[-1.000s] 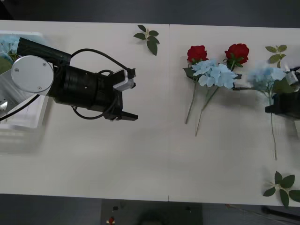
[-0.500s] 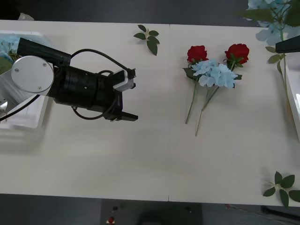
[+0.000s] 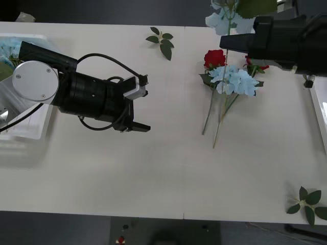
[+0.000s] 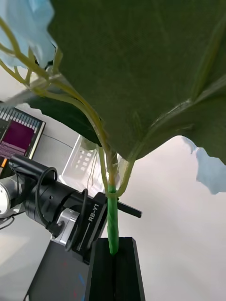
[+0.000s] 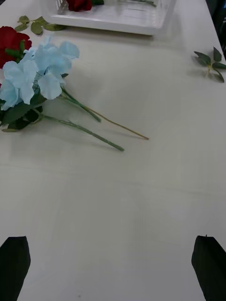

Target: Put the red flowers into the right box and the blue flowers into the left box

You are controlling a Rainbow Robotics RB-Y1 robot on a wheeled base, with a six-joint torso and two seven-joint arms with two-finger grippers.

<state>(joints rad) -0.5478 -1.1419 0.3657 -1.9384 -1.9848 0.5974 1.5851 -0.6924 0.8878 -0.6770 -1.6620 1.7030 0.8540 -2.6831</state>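
The right gripper (image 4: 114,256) is pinching the green stem of a blue flower (image 3: 220,19), its black fingers (image 4: 101,273) closed on the stalk just below the point where the leaves branch off. From there the stem is rising to a big leaf and pale blue petals that are crowding the wrist camera. In the front view this gripper (image 3: 225,42) is hanging over the far right part of the table (image 3: 168,168), above the flowers lying there, with the bloom sticking out past the table's far edge.

Judging by that, a blue flower is being carried, and it belongs in the left box (image 3: 28,127), well apart at the table's left end. The next move calls for a long sweep leftward, keeping the dangling stem clear of the parked arm, or perhaps a handover to it.

The left gripper (image 3: 137,126) is waiting with fingers spread wide and nothing between them, hovering over bare table between the left box and the flower pile. In its wrist view the tips (image 5: 14,263) are sitting at the two corners.

Farther out, two red flowers (image 3: 215,57) and another blue cluster (image 3: 235,80) are lying together near the table's middle right, stems pointing toward the robot. The right box (image 5: 113,16) is holding what is probably one red head already, though little of it is showing. Loose leaf sprigs (image 3: 160,41) are scattered about.
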